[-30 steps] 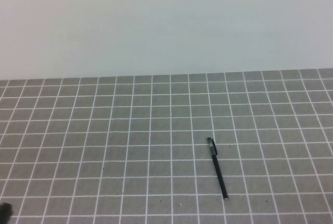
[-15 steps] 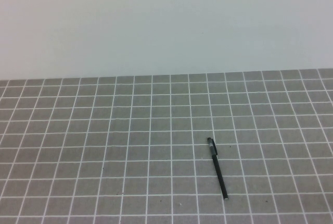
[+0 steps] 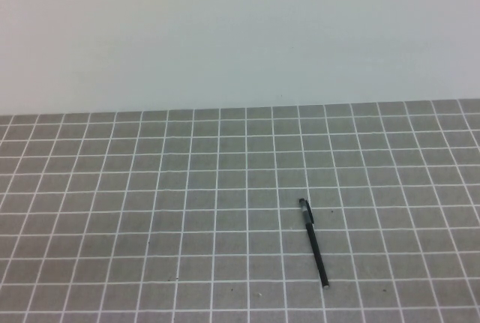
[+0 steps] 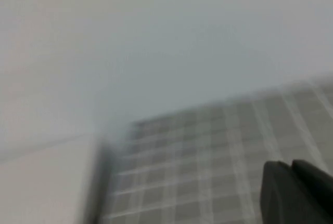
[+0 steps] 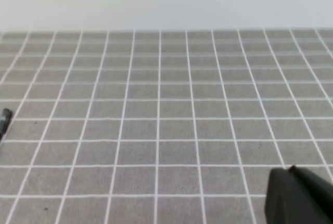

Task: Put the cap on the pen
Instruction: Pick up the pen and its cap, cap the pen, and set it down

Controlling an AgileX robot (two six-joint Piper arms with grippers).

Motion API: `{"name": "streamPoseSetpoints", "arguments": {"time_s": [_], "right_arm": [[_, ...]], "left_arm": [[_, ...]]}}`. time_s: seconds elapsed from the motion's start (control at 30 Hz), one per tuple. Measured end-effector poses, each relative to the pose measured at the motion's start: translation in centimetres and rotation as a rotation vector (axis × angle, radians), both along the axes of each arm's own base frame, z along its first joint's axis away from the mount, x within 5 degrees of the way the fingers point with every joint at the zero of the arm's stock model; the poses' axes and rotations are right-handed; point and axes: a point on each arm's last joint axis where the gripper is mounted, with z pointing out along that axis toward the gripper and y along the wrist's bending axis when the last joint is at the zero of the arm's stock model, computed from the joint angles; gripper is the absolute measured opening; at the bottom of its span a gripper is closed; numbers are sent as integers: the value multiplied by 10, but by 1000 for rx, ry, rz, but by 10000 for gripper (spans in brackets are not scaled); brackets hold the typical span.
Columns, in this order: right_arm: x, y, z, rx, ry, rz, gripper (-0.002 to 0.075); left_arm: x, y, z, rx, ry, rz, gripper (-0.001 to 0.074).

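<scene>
A slim black pen (image 3: 315,242) lies alone on the grey gridded table (image 3: 150,188), right of centre and near the front, its thicker clip end (image 3: 304,207) pointing away from me. Neither arm shows in the high view. In the left wrist view my left gripper (image 4: 291,167) hangs shut and empty above the table near its edge, with no pen in sight. My right gripper (image 5: 290,171) is also shut with nothing in it, low over the grid. One end of the pen (image 5: 4,119) peeks in at that view's border, well away from the fingertips.
A plain pale wall (image 3: 225,31) stands behind the table's far edge. In the left wrist view a side edge of the table (image 4: 104,182) borders a pale surface. Nothing else lies on the grid.
A dark tip of the left gripper, seen one second ago at the high view's bottom left corner, has withdrawn out of view. The pen has not moved.
</scene>
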Motion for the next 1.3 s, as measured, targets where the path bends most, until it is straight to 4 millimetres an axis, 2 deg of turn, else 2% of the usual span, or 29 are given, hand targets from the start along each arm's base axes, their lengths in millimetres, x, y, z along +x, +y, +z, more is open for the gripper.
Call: {"name": "streamPoseSetpoints", "arguments": {"time_s": [0.1,0.2,0.3,0.4,0.57,0.67,0.83,0.93,1.1,1.3], "right_arm": [[4,1,-25,6,-69,10,-3],[9,2,-43,23,-43,17,-3],[11,3,-56,12,-2,40,-3],[11,4,-73,9,66,66,-3],[11,4,-74,-6,90,68,-3],[11,4,-73,-11,77,71,-3],[12,5,-73,-44,69,83,-3],[11,5,-72,-50,66,84,-3],[11,5,-72,-9,63,81,-3],[11,5,-72,-14,63,82,-3]], "left_arm": [[-10,-21,-26,230,179,-312,1],[-24,-32,-39,282,307,-490,1],[-27,-31,-39,190,310,-433,1],[-22,-23,-32,48,247,-263,1],[-20,2,-20,-244,103,104,1],[-24,10,-17,-326,39,200,1],[-29,7,-18,-297,-102,124,1],[-29,3,-35,-254,-160,31,1],[-30,-3,-44,-263,-33,-55,1],[-33,-7,-55,-337,109,-65,1]]}}
